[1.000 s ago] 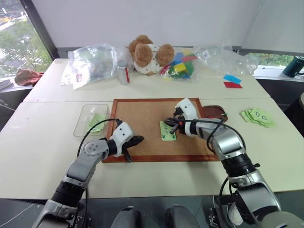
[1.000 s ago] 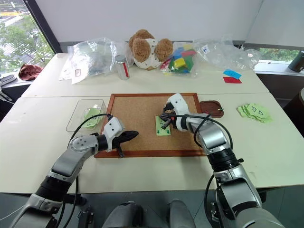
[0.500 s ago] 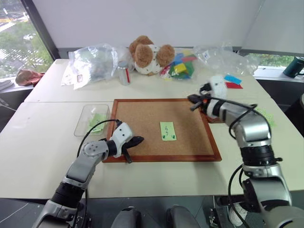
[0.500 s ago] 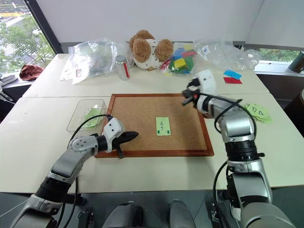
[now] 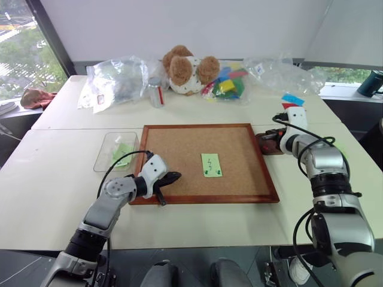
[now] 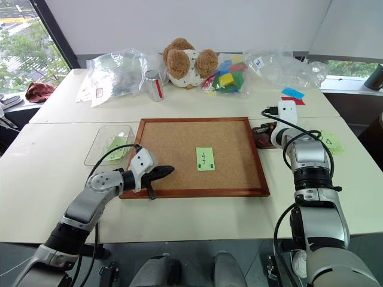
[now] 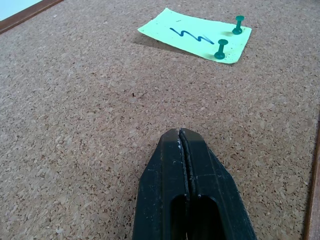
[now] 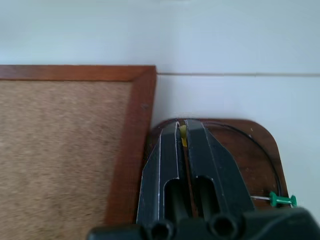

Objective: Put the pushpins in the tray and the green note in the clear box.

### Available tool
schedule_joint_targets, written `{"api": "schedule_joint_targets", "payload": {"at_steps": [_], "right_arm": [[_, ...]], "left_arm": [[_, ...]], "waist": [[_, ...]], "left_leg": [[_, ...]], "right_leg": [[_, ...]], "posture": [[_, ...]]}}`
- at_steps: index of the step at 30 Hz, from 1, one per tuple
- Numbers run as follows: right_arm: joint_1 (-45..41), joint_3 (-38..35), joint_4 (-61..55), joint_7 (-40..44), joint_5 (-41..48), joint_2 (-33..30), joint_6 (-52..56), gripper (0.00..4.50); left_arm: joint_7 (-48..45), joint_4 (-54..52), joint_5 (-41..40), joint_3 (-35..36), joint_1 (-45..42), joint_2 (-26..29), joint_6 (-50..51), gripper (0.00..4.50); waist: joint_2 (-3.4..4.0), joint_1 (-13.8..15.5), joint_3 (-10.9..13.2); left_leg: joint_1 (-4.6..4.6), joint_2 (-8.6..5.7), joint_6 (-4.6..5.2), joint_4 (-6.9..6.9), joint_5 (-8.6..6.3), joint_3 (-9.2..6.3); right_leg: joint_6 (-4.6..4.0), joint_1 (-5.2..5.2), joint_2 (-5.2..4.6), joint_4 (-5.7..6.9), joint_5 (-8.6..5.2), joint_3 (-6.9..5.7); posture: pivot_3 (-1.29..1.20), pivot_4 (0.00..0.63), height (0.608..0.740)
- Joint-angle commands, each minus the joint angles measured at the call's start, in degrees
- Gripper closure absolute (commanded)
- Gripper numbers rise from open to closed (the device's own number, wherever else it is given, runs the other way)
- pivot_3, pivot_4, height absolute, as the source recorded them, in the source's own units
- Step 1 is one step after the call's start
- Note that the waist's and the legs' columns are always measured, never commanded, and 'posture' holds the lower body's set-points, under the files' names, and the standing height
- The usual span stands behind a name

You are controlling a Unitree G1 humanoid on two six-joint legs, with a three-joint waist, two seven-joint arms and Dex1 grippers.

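Right gripper [image 8: 182,131], clenched on something yellowish, has swung from the light-green zigzag note [image 6: 205,158] to the reddish-brown tray [image 8: 260,150]; 2 green pushpins [image 7: 220,49] remain.

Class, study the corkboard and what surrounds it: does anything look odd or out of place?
Nothing is spilled or damaged. The green note is pinned to the corkboard by two pushpins along one edge only. Oddly, the clear box already holds green paper, and one pushpin lies in the tray.

The green note [image 5: 211,165] lies mid-corkboard [image 5: 179,149], the clear box [image 5: 115,150] to its left, the tray [image 5: 269,145] to its right.
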Motion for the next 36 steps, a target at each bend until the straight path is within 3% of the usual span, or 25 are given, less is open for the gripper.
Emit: {"api": "schedule_joint_targets", "payload": {"at_steps": [1,5,8,15,23,30,36], "right_arm": [[-2.07,-1.05,3.46,-0.92,-0.71,-0.85,-1.84,4.46],[-1.96,-1.2,4.89,-1.04,-0.56,-0.75,-2.7,4.46],[-2.03,-1.66,4.81,-1.03,-0.09,-0.81,-2.81,3.6],[-1.79,-2.72,0.96,-0.41,1.34,-1.07,-0.44,0.12],[3.04,-1.88,-17.38,5.19,5.01,-2.73,7.89,0.12],[15.78,3.33,-47.19,12.59,12.37,-4.03,19.03,0.12],[23.32,9.14,-59.0,13.79,14.56,-3.46,20.48,0.12]], "left_arm": [[-0.22,2.14,1.87,-1.61,1.78,0.67,1.19,4.5],[-0.22,1.66,1.86,-1.55,2.21,0.86,1.19,4.5],[-0.24,1.48,1.85,-1.53,2.39,0.93,1.2,4.5],[-0.3,1.69,2.05,-1.77,2.18,0.74,1.05,4.5],[-0.52,1.72,1.97,-1.87,2.1,0.66,1.01,4.5],[-0.79,2.1,1.8,-1.73,1.59,0.55,1.0,4.5],[-1.25,2.23,1.82,-1.96,1.47,0.75,0.86,4.5]], "waist": [[0.0,-0.01,0.0],[0.04,-0.01,-0.02],[0.04,-0.01,-0.02],[0.11,-0.08,-0.02],[0.15,0.06,-0.01],[0.17,0.08,-0.02],[0.17,0.19,-0.03]], "left_leg": [[0.0,0.0,0.0,0.0,0.0,0.0],[0.02,0.0,0.0,0.0,0.0,0.0],[0.02,0.0,0.0,0.0,0.0,0.0],[0.02,0.0,0.0,-0.02,0.0,0.0],[0.01,0.01,0.01,-0.05,-0.01,-0.01],[0.01,0.02,0.07,-0.07,-0.04,-0.02],[0.01,0.02,0.1,-0.06,-0.06,-0.03]], "right_leg": [[0.0,0.0,0.0,0.0,0.0,0.0],[0.0,0.03,0.0,0.0,0.0,0.0],[0.0,0.03,0.0,0.0,0.0,0.0],[0.0,0.01,0.0,-0.01,0.0,0.01],[0.0,0.01,0.0,-0.03,0.0,0.0],[0.0,0.02,0.0,-0.08,0.0,0.01],[0.0,0.04,-0.02,-0.1,0.0,0.01]], "posture": [[0.0,0.15,0.74],[0.0,0.15,0.74],[0.0,0.15,0.74],[0.0,0.15,0.74],[0.0,0.15,0.74],[0.0,0.15,0.74],[0.0,0.15,0.74]]}}
